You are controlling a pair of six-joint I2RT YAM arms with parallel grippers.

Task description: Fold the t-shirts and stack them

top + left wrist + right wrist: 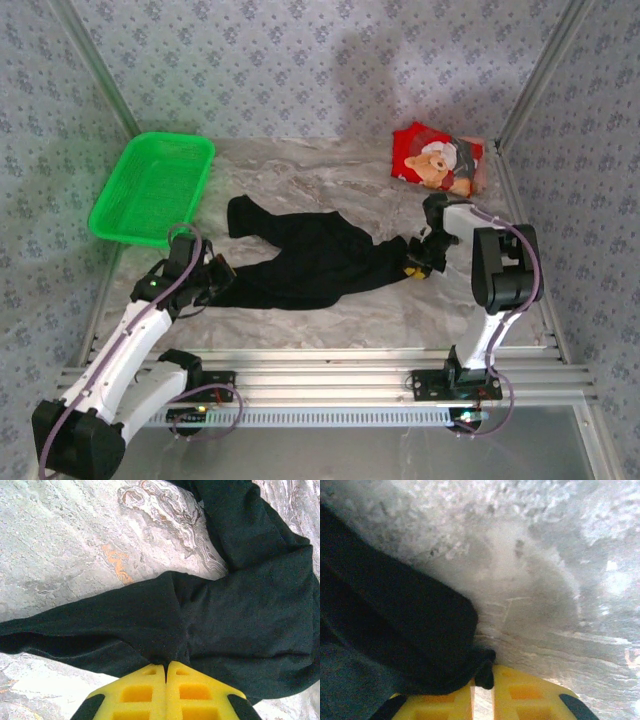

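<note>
1. The black t-shirt (310,262) lies bunched across the middle of the marbled tabletop (330,180).
2. The left pincer (166,667) is clamped on its left end, fingers together.
3. The right pincer (483,679) pinches a fold at its right end.
4. The red t-shirt (438,160), folded at the far right, shows a teddy bear in a Santa hat; any lettering is too small to read.
5. A green mesh basket (150,190) sits at the far left.
</note>
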